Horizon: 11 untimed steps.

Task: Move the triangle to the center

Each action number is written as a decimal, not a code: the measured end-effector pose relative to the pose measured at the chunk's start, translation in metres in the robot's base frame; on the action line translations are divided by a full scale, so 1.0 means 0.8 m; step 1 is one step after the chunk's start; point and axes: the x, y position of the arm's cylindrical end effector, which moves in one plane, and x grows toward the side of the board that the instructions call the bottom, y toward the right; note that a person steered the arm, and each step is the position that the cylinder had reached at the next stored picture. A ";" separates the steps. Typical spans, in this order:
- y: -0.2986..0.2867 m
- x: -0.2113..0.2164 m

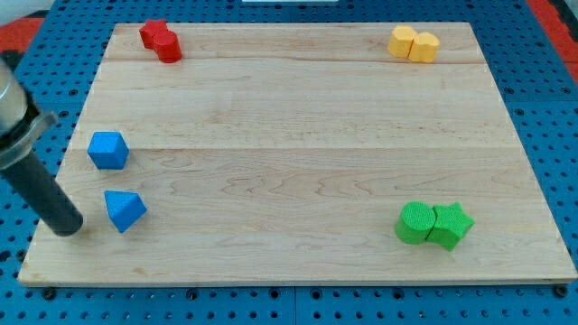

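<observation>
At view's bottom left, my tip [69, 227] just left of blue triangle [124, 210]; no jaws.

No readable text, labels, brands, numbers or signs anywhere, none on the pale wooden bench [298, 135], none on the coloured blocks, none on the blue perforated surface [542, 81] around it

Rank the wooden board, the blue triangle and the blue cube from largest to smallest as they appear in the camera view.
1. Wooden board, by far the largest.
2 and 3. Blue cube and blue triangle: they look about alike, so no ranking.
</observation>
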 end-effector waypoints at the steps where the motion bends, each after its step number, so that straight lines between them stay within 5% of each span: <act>1: 0.058 -0.038; 2: 0.142 -0.098; 3: 0.215 -0.104; 5: 0.226 -0.033; 7: 0.254 -0.139; 9: 0.262 -0.069; 11: 0.355 -0.096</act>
